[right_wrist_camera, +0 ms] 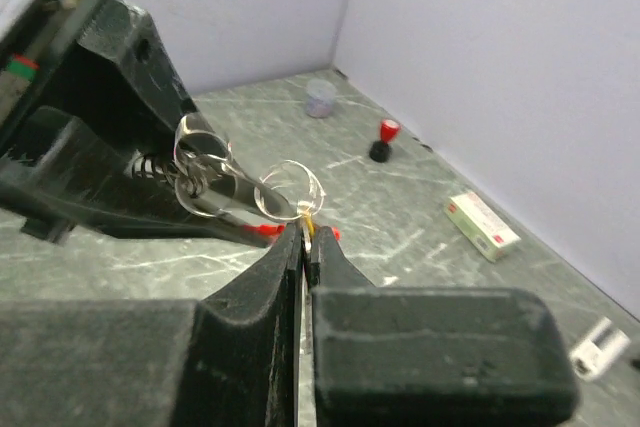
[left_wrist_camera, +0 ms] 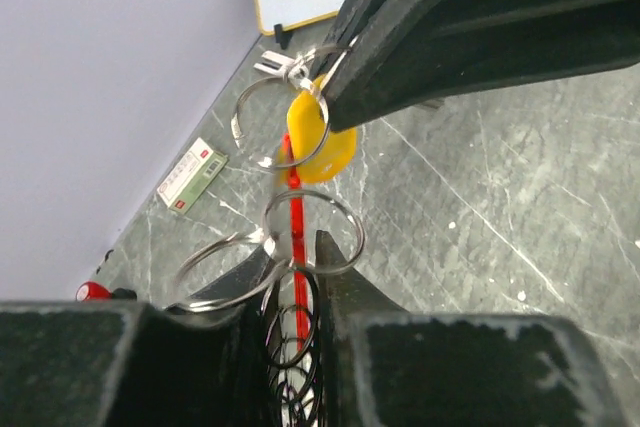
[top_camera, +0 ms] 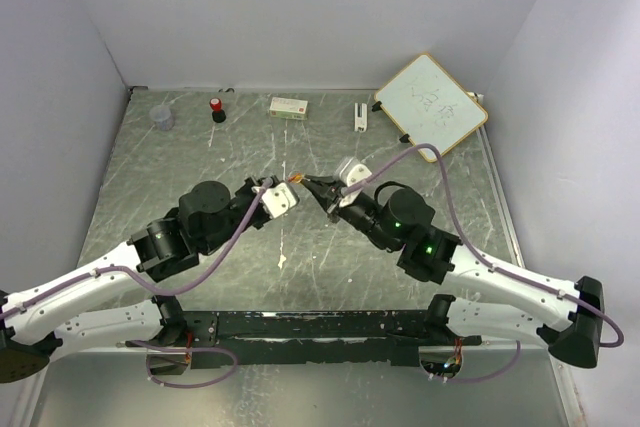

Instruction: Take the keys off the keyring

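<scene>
Both grippers meet above the middle of the table, with the key bunch (top_camera: pixel 296 179) held between them in the air. My left gripper (top_camera: pixel 284 188) (left_wrist_camera: pixel 292 247) is shut on the narrow red key (left_wrist_camera: pixel 293 197) and the dark rings at its base. Several silvery loops of the keyring (left_wrist_camera: pixel 312 232) spread out above its fingertips. My right gripper (top_camera: pixel 317 187) (right_wrist_camera: pixel 304 233) is shut on the yellow-headed key (left_wrist_camera: pixel 320 142), of which only a yellow sliver (right_wrist_camera: pixel 310 230) shows between its jaws. The keyring loops (right_wrist_camera: pixel 287 190) run from there toward the left gripper.
A whiteboard (top_camera: pixel 431 102) leans at the back right. Along the back wall stand a clear cup (top_camera: pixel 161 116), a red-capped black bottle (top_camera: pixel 217 109), a small white and red box (top_camera: pixel 289 106) and a small white clip-like piece (top_camera: pixel 360 115).
</scene>
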`<state>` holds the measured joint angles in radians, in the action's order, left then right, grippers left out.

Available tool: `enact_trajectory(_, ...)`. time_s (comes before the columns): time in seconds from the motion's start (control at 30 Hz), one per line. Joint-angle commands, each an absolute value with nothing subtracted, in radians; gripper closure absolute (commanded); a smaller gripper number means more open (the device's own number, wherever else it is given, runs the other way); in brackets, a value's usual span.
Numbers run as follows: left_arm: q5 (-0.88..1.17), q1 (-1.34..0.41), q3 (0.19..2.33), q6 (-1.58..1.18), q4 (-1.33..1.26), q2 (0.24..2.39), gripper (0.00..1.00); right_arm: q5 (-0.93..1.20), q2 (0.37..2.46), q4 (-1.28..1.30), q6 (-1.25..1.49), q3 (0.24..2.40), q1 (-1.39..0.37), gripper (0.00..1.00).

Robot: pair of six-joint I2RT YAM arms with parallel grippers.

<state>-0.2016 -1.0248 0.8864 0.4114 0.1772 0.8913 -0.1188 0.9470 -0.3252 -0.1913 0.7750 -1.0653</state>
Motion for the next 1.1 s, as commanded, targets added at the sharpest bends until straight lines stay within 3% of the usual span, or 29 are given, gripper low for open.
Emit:
enact_trajectory(0.0,-0.33,-1.029,0.868,0.376,0.102,0.883,0.42,-0.369,0.952,-0.12,-0.209,0.901,-1.049,1.0)
enact_trajectory(0.03,-0.328,-1.029,0.866,0.371,0.097,0.884,0.15,-0.393,0.962,-0.08,-0.207,0.931,-1.05,1.0)
enact_trajectory(0.1,-0.325,-1.029,0.857,0.361,0.07,0.884,0.05,-0.438,0.985,-0.014,-0.202,0.99,-1.051,1.0)
enact_trajectory(0.2,-0.363,-1.029,0.842,0.336,0.008,0.878,0.0,-0.5,1.028,0.078,-0.191,1.074,-1.052,1.0)
enact_trajectory(0.4,-0.442,-1.03,0.858,0.345,-0.055,0.861,0.0,-0.544,1.101,0.207,-0.198,1.173,-1.075,1.0)
enact_trajectory(0.63,-0.49,-1.028,0.831,0.337,-0.153,0.804,0.18,-0.694,1.221,0.455,-0.234,1.322,-1.204,1.0)
enact_trajectory(0.77,-0.478,-1.027,0.824,0.318,-0.139,0.782,0.19,-0.817,1.334,0.651,-0.181,1.444,-1.288,1.0)
enact_trajectory(0.9,-0.421,-1.028,0.79,0.287,-0.137,0.745,0.2,-0.737,1.394,0.793,-0.112,1.549,-1.315,1.0)
enact_trajectory(1.07,-0.387,-1.028,0.729,0.283,-0.144,0.668,0.43,-0.737,1.316,0.73,-0.12,1.515,-1.338,1.0)
